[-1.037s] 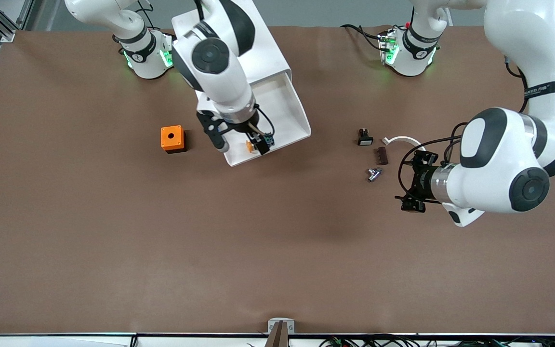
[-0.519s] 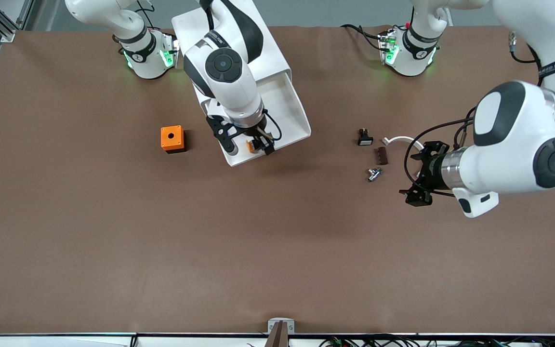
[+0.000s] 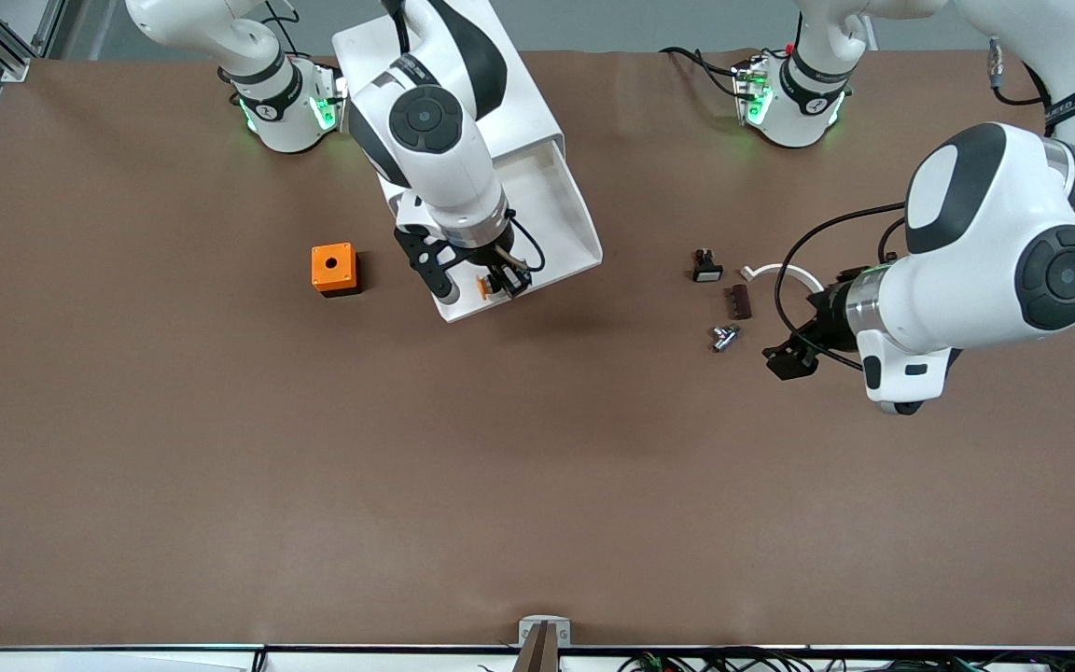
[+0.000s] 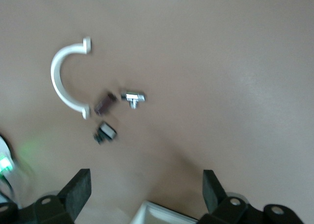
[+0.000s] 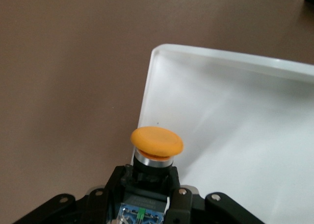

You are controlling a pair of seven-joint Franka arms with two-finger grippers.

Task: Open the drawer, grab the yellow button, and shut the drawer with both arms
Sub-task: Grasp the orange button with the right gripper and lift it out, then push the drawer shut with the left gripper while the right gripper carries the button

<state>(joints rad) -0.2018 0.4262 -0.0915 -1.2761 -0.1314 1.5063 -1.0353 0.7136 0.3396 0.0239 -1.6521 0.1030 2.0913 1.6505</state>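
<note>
Right wrist view shows what front view hides: right gripper (image 5: 152, 194) pinching tiny round orange-capped button (image 5: 156, 141) over smooth white plastic drawer (image 5: 235, 136). Left gripper (image 4: 144, 192) spread wide, holding nothing, over table near small parts.

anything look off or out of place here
Nothing looks spilled or damaged. The drawer stands pulled out, as the task expects, and the right gripper holds the button over its front lip. The left gripper is open above bare table.
</note>
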